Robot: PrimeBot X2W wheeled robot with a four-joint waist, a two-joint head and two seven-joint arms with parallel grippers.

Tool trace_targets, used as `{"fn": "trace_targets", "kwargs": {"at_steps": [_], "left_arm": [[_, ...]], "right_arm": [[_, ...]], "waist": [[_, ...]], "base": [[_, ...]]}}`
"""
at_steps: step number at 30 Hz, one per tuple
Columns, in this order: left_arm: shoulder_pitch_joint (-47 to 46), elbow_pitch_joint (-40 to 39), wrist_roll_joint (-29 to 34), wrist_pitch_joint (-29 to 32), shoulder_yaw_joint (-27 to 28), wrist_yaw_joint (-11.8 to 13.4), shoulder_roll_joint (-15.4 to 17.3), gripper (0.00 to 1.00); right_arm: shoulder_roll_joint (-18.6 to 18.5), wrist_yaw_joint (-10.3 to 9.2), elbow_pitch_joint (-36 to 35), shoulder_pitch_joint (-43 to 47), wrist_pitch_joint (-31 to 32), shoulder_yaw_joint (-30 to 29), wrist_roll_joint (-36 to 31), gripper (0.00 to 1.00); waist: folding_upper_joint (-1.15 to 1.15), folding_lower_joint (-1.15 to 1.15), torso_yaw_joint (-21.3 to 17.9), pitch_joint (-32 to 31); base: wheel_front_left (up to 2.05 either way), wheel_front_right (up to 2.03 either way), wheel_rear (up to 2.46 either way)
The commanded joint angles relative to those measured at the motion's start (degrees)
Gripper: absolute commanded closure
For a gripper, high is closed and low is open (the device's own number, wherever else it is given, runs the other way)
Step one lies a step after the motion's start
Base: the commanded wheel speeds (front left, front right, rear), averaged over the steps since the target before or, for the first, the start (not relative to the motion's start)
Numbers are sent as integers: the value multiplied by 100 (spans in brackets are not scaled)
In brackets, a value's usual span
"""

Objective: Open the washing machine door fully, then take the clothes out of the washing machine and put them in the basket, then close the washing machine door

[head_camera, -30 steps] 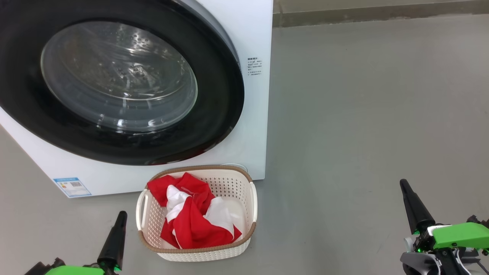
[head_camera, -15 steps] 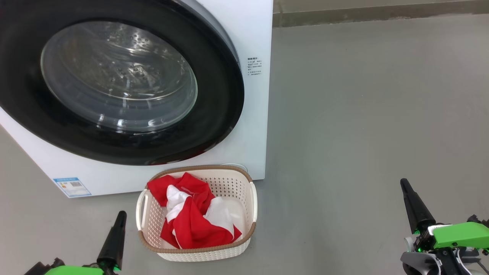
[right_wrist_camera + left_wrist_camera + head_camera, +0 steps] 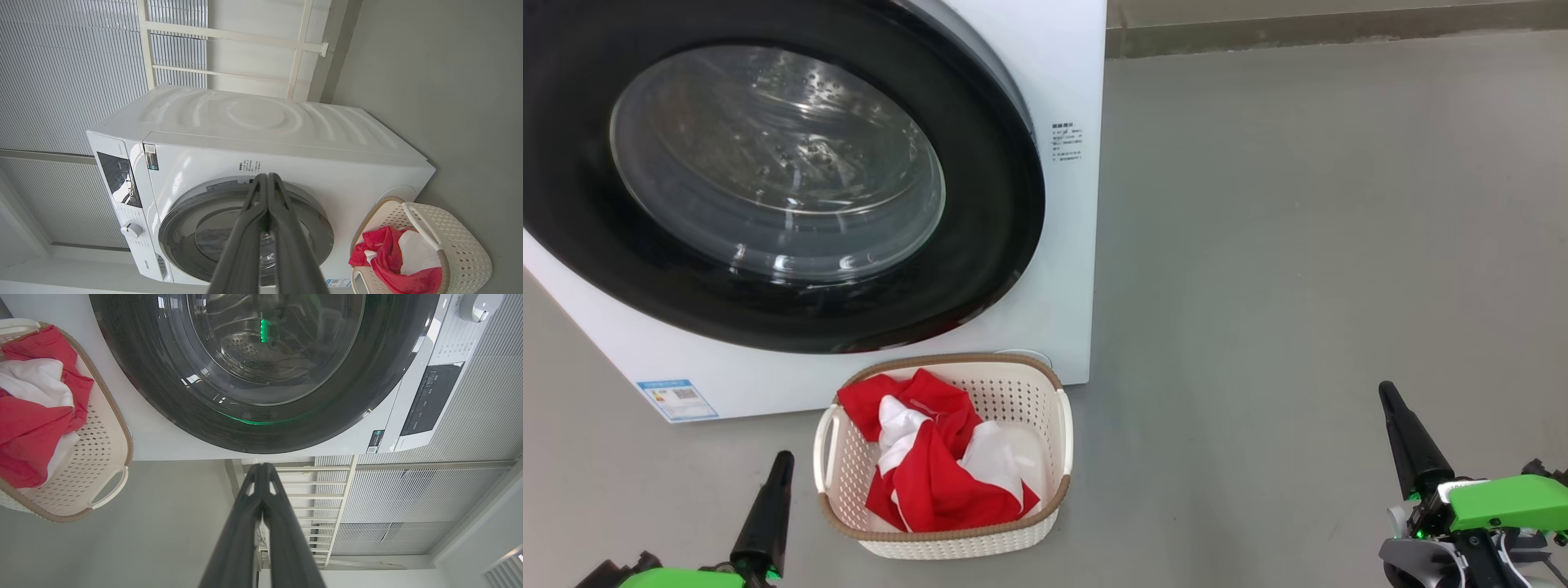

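Fingers of the left gripper (image 3: 782, 462) are pressed together and hold nothing, at the lower left of the head view. Those of the right gripper (image 3: 1387, 397) are likewise clenched and empty, at the lower right. Just right of the left fingers, on the grey floor (image 3: 1298, 245), sits the basket (image 3: 947, 358) with the clothes (image 3: 939, 482) heaped inside, red with white panels. Beyond the left fingertips stands the washing machine (image 3: 1066, 269). Its washing machine door (image 3: 984, 269) is shut, and the steel drum (image 3: 792, 155) shows through the glass. Basket and machine both lie well to the left of the right fingers.

Left wrist view: two dark fingers meet at their tips with nothing between them. Past the tips is the closed door. To the fingers' left lies the basket holding the clothes. To their right are the machine's control panel (image 3: 429, 396) and a round dial (image 3: 476, 304).

Right wrist view: the fingers touch along their length, empty, and their tips overlap the door's rim. The basket with the clothes stands to their right, close to the machine's front. The control panel and dial are to their left.
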Motion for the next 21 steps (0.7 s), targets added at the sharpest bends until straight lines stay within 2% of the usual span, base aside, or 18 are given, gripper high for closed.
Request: {"fn": "trace_targets", "kwargs": {"at_steps": [1, 21], "left_arm": [[-235, -134, 14, 31, 202, -41, 66, 100], [-237, -133, 33, 49, 224, -41, 51, 100]], "right_arm": [[-93, -4, -176, -244, 37, 91, 30, 100], [-92, -4, -176, -244, 38, 90, 29, 100]], "waist": [[0, 0, 0, 0], [0, 0, 0, 0]], "base": [[0, 0, 0], [0, 0, 0]]}}
